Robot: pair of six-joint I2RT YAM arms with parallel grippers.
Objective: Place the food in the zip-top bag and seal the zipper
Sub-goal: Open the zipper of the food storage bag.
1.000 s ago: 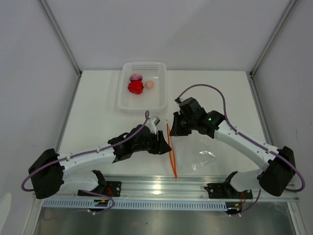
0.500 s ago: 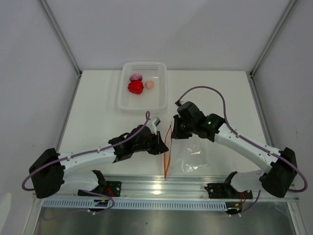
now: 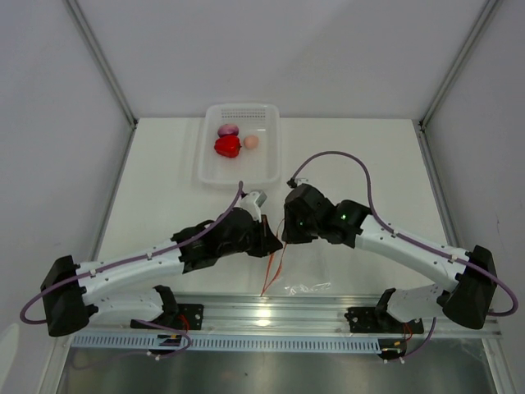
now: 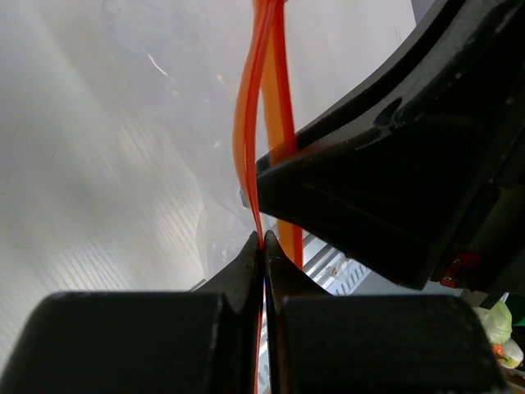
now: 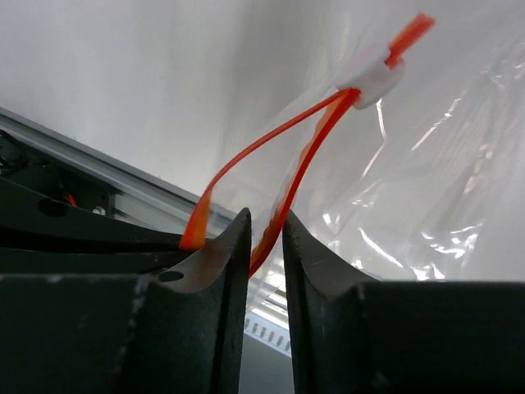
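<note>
- While the food (image 3: 227, 147) sits in the tray (image 3: 205, 168) at 12 o'clock, the zip-top bag (image 5: 426, 189) is held near 6 o'clock, between both arms.
- Left gripper (image 4: 264, 242): jaws clamped on one lip of the zipper (image 4: 246, 123), anchoring it.
- Right gripper (image 5: 264, 226): jaws slightly parted, second lip threaded through the gap; firm grip unconfirmed.
- Judged purpose: separate the lips, spreading the mouth for loading.

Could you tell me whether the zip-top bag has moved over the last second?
Yes. The zip-top bag has slid toward the near edge, farther from the white tray, and now hangs between the grippers, off the table.
</note>
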